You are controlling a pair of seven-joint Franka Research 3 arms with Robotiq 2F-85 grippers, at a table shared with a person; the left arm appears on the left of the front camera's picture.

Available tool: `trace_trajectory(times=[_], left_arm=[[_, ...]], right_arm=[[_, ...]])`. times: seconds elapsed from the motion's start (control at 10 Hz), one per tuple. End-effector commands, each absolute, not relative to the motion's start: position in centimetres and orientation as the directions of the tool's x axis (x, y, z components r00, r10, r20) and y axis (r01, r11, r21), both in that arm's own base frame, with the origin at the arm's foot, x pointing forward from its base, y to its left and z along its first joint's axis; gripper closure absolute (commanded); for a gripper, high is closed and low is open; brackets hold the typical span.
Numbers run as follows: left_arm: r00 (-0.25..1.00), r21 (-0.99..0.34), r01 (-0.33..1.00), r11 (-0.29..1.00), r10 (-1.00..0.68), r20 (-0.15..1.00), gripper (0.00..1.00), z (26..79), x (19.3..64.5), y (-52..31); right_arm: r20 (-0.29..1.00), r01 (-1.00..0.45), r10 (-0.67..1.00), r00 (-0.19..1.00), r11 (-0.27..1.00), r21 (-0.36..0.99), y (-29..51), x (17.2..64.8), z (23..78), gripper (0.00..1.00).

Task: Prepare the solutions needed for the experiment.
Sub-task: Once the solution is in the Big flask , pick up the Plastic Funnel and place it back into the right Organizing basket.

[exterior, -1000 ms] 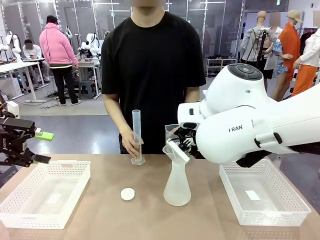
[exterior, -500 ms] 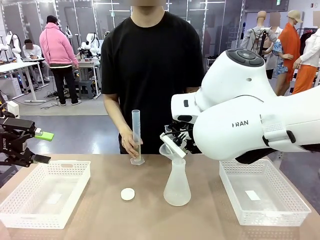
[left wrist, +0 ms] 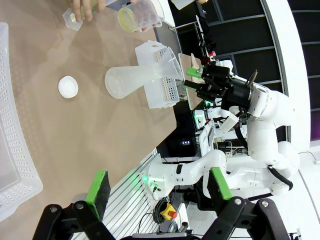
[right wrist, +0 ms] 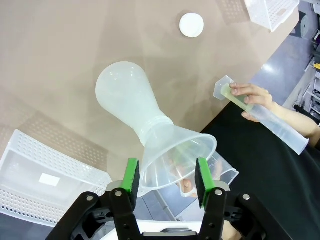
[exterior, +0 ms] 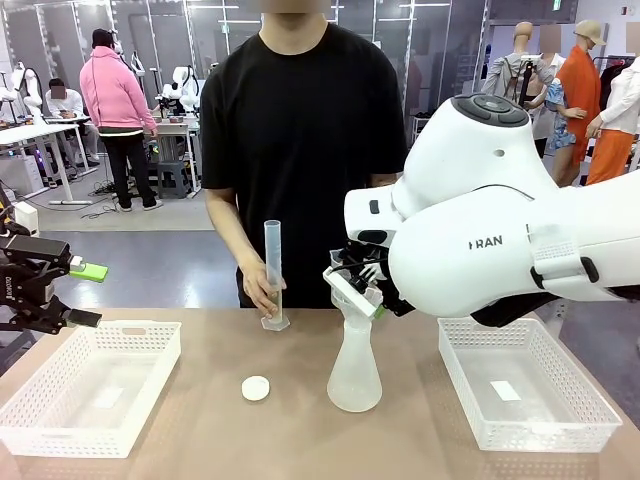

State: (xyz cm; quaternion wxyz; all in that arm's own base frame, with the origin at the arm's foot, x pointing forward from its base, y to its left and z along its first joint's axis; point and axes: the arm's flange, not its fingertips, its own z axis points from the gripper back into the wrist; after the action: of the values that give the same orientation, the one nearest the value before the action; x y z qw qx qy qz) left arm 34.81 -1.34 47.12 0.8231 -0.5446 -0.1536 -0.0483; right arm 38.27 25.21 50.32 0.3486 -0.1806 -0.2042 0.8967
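Note:
A frosted conical flask (exterior: 354,372) stands at mid-table with a clear funnel (exterior: 349,297) seated in its neck. My right gripper (exterior: 360,290) hovers at the funnel, jaws spread. In the right wrist view the funnel (right wrist: 177,152) lies between the green fingers (right wrist: 132,176) of that gripper (right wrist: 167,176), which is open. Beyond the flask, the person's hand holds a tall measuring cylinder (exterior: 272,272) upright on the table. A little pale yellow solution (right wrist: 236,96) shows at its base. My left gripper (exterior: 85,295) hangs open at the far left above a basket, its fingers (left wrist: 97,187) wide apart.
A white round cap (exterior: 256,388) lies left of the flask. A white basket (exterior: 90,385) sits at the left and another basket (exterior: 525,385), holding a small white piece, at the right. The person's other hand holds a beaker (left wrist: 139,15) with yellow liquid.
My right gripper's jaws have opened and let go of the funnel, which went from tilted over the flask's mouth to seated in its neck. The left arm stayed still.

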Motion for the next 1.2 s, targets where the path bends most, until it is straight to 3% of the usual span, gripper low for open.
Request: trace_trajectory(times=[0.0,0.2,0.4,0.8,0.9,1.0,1.1], left_arm=[[0.947,-0.891,0.249,0.380,0.096,0.305,0.00,47.4,35.0,-1.6],[0.947,-0.891,0.249,0.380,0.096,0.305,0.00,47.4,35.0,-1.6],[0.947,-0.891,0.249,0.380,0.096,0.305,0.00,47.4,35.0,-1.6],[0.947,-0.891,0.249,0.380,0.096,0.305,0.00,47.4,35.0,-1.6],[0.947,-0.891,0.249,0.380,0.096,0.305,0.00,47.4,35.0,-1.6],[0.947,-0.891,0.249,0.380,0.096,0.305,0.00,47.4,35.0,-1.6],[0.947,-0.891,0.249,0.380,0.096,0.305,0.00,47.4,35.0,-1.6]], right_arm=[[-0.162,-0.577,0.713,-0.682,-0.661,-0.480,24.3,37.1,51.9,0.22],[-0.197,-0.632,0.773,-0.603,-0.614,-0.474,21.1,36.5,54.0,0.22],[-0.134,-0.760,0.843,-0.521,-0.529,-0.378,17.0,36.2,55.7,0.22],[-0.103,-0.929,0.965,-0.241,-0.260,-0.262,10.3,35.6,56.7,0.22],[-0.140,-0.931,0.962,-0.234,-0.263,-0.252,10.0,35.3,56.7,0.22],[-0.164,-0.884,0.943,-0.291,-0.330,-0.331,10.4,35.1,56.8,0.22],[-0.118,-0.920,0.955,-0.271,-0.293,-0.260,9.1,35.7,56.4,0.22]])
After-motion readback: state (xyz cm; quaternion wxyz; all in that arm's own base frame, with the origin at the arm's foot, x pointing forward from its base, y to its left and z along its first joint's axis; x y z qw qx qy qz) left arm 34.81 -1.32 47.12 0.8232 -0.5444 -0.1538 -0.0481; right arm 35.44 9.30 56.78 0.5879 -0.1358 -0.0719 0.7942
